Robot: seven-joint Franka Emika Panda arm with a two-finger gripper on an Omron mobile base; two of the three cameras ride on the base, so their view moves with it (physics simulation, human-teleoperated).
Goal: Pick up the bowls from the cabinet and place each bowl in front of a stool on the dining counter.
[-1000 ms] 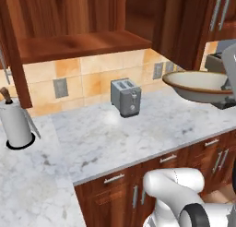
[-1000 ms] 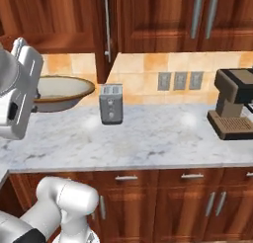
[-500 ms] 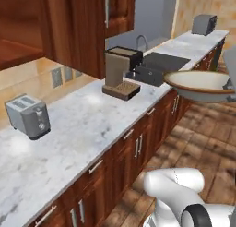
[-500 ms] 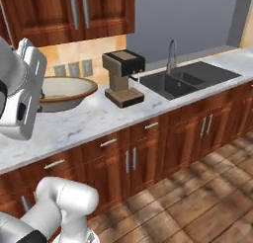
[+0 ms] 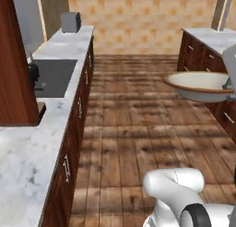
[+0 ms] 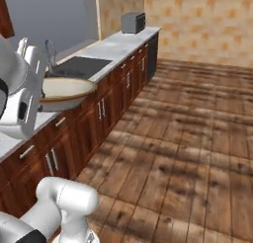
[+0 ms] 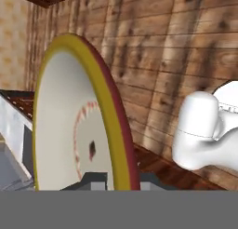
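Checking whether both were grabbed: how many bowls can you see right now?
1: the cream bowl, held up in the gripper over the wood floor beside the wall counter. A second bowl may be out of frame.

Hand (image 7: 109, 180) clamped tight, arm raised, wrist level.

Home kitchen. Long marble-topped counter (image 5: 27, 143) runs up the left of the left base view, reddish-brown base cabinets (image 5: 77, 115) with silver handles beneath. Dark sink (image 5: 53, 76) set into it; faucet (image 6: 49, 52) at upper left of the right base view. Microwave (image 5: 70, 21) at the far end. Plank wood floor (image 5: 133, 129), tan tiled wall (image 5: 143, 18) behind.
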